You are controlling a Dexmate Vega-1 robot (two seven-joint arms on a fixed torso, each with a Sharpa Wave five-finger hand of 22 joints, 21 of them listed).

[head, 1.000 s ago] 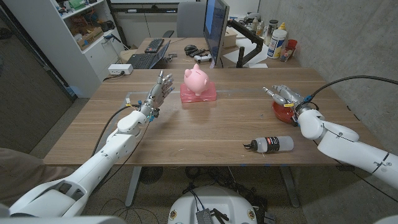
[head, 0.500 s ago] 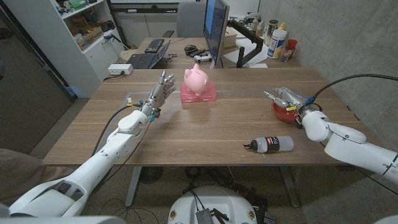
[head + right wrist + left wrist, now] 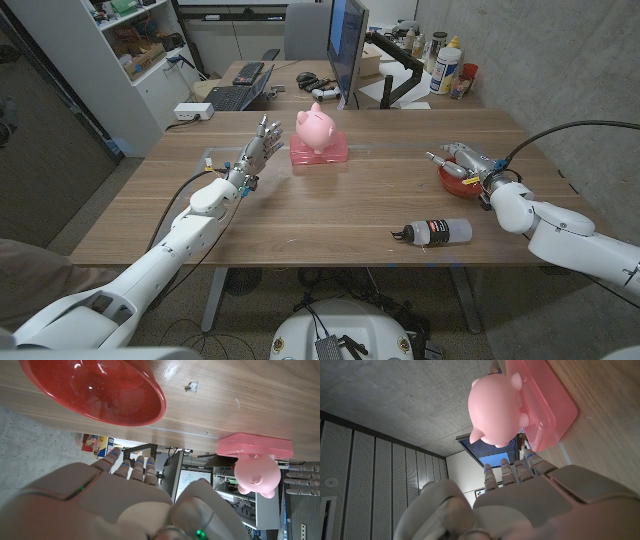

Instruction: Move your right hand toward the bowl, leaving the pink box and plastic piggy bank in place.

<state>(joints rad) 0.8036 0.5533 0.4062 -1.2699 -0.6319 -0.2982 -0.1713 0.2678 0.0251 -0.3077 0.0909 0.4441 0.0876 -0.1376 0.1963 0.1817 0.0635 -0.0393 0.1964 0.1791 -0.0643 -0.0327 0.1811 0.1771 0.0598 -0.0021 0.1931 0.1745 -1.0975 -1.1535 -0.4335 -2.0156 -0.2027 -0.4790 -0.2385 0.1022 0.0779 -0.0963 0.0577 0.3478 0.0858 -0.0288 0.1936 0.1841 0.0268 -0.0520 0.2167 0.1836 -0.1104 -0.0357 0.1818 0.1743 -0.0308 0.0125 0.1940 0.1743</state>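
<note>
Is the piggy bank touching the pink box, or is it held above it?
Touching. The left wrist view shows the piggy bank with its feet planted on the pink box, no gap between them; the head view agrees.

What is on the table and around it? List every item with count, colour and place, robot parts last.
piggy bank: one, pink, standing on the box at the table's far middle.
box: one, pink, flat on the table under the piggy bank.
bowl: one, red, near the table's right edge, under the right hand.
bottle: one, clear with a black cap, lying on its side near the front edge.
monitor: one, dark, on the desk behind.
shelf: one, white, back left.
left hand: raised beside the box, fingers apart, empty.
right hand: over the bowl, holding nothing.
</note>
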